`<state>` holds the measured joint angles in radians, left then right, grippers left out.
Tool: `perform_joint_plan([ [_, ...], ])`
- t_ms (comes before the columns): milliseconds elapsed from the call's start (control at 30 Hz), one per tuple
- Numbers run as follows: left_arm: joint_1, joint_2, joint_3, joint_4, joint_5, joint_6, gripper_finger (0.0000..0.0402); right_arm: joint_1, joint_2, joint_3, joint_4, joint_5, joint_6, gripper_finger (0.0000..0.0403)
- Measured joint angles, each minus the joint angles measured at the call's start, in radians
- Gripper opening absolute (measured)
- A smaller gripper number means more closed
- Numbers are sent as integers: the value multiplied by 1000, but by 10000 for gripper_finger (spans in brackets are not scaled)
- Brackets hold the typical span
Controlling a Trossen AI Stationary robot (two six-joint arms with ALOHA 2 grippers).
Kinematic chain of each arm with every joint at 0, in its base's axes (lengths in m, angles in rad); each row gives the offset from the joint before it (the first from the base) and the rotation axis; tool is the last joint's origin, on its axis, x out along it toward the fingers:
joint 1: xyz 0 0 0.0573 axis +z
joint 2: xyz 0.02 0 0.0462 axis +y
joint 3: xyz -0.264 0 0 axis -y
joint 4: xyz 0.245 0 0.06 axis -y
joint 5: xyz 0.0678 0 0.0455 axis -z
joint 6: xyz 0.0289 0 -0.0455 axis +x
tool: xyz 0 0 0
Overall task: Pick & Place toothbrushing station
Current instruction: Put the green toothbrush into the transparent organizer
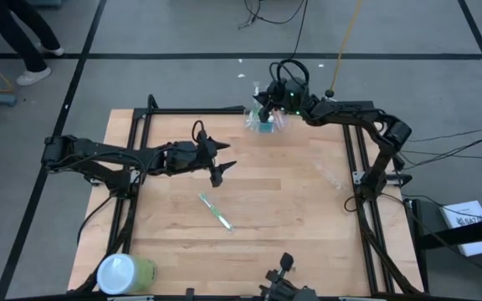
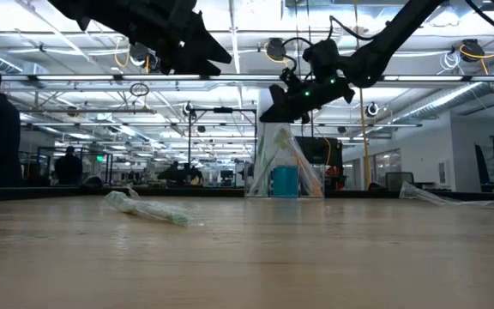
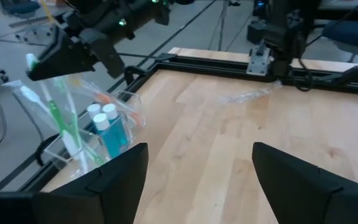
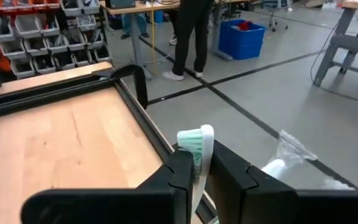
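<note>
The clear toothbrushing station (image 1: 266, 122) stands on the table's far edge, holding toothbrushes and blue-and-white tubes (image 3: 107, 127); it also shows in the low view (image 2: 283, 178). My right gripper (image 1: 264, 107) is above it, shut on a green-and-white toothbrush (image 4: 196, 142). My left gripper (image 1: 223, 167) is open and empty above the table's middle, its fingers (image 3: 120, 171) wide apart. Another green toothbrush (image 1: 216, 211) lies flat on the table, nearer the front. My right gripper pinches the toothbrush's neck just below the bristle head (image 4: 195, 163) between its two fingers, coming from above and slanting down. The head (image 3: 33, 60) sticks out past the fingertips. The handle (image 3: 59, 121) hangs down into the station; whether its lower end rests there I cannot tell.
A big green cylinder with a white lid (image 1: 126, 273) stands at the near left corner. A clear plastic wrapper (image 1: 333, 174) lies near the right edge. Black frame rails (image 1: 354, 159) run along the table's sides. People stand in the room beyond (image 4: 188, 37).
</note>
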<state>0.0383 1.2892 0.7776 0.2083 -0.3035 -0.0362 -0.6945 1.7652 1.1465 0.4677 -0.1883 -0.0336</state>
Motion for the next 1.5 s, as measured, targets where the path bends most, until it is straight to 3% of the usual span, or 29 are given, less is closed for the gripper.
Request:
perform_joint_plan([
  [667, 0, 0, 0, -4, -21, -22, 281, 8, 65, 0, 16, 6, 20, 40],
  [933, 0, 0, 0, -4, -20, -25, 284, 7, 66, -1, 18, 14, -4, 103],
  [1100, 0, 0, 0, -9, -21, -30, 285, 6, 61, -1, 37, 128, -49, 143],
  [1500, 0, 0, -1, -26, -20, -33, 285, 52, 13, -1, 62, 137, -84, 174],
])
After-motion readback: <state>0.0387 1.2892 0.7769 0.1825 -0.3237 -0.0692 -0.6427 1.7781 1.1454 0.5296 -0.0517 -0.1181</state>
